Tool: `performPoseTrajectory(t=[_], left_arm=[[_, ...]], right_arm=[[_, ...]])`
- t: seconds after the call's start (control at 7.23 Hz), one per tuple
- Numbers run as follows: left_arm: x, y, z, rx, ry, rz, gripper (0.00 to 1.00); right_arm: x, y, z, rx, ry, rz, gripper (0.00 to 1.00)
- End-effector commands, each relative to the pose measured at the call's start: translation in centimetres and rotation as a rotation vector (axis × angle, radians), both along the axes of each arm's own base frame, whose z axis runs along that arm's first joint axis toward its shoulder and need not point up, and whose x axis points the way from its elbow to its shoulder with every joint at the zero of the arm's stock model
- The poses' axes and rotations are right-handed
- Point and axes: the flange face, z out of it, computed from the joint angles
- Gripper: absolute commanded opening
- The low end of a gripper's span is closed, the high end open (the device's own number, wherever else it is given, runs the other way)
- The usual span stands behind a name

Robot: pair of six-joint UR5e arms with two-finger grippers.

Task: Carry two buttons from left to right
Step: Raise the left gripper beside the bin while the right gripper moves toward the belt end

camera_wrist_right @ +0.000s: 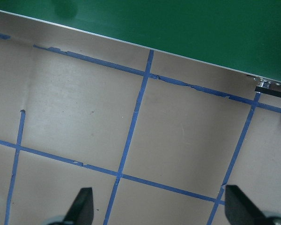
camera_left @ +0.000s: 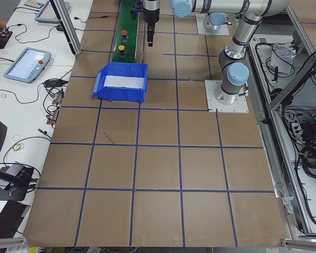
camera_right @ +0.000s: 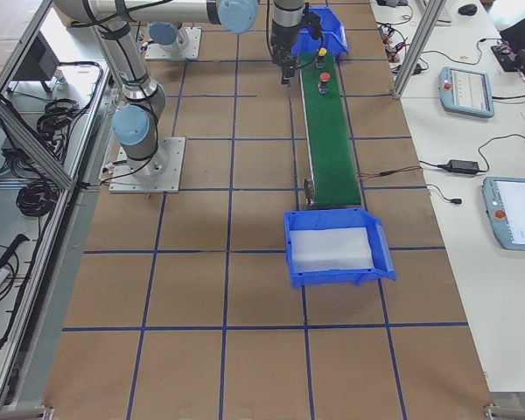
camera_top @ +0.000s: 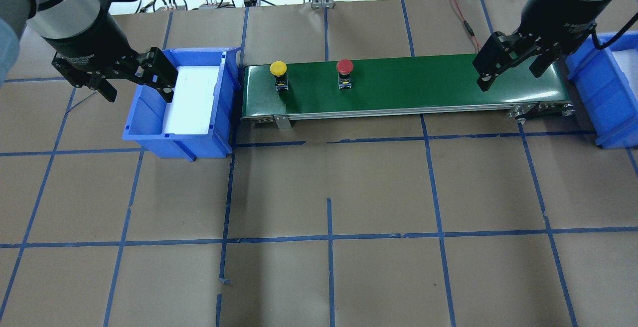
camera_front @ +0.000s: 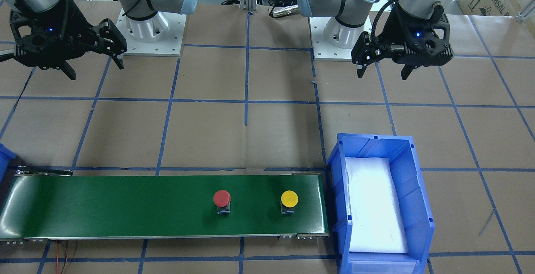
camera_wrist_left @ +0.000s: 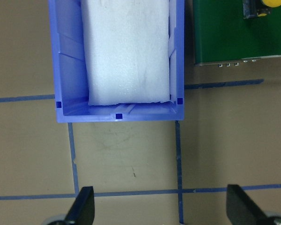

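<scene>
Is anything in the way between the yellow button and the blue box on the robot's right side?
Yes. The red button stands on the belt between the yellow button and that box. Nothing else visible sits on the belt.

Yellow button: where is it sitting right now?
In the overhead view, the yellow button stands on the green belt near its left end, between the blue bin on the left and the red button.

Overhead, front views opposed, sharing belt (camera_front: 125,207); wrist cams close, looking down.
</scene>
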Motion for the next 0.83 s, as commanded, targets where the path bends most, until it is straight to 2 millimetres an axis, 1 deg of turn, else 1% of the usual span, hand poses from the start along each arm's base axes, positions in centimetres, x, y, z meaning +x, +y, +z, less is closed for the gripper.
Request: performPoseTrajectory(t=[0.0,0.28,0.42,0.55,0.69], left_arm=[[-2.1,0.5,0.0,0.005,-0.074,0.015,1.0],[-0.2,-0.3,0.2,-0.006,0.002,0.066,1.0],[0.5,-0.4,0.1,-0.003,-0.013,0.077,1.0],[0.7,0.1,0.0,-0.001,-0.014,0.081,1.0],[0.6,-0.7,0.1,-0.012,-0.002,0.08,1.0]], right_arm=[[-0.4,0.1,-0.1,0.009,0.037,0.011,1.0],[-0.4,0.2,0.0,0.007,0.034,0.013,1.0],[-0.4,0.2,0.0,0.007,0.036,0.013,1.0],[-0.4,0.2,0.0,0.007,0.037,0.014,1.0],[-0.4,0.2,0.0,0.006,0.036,0.051,1.0]])
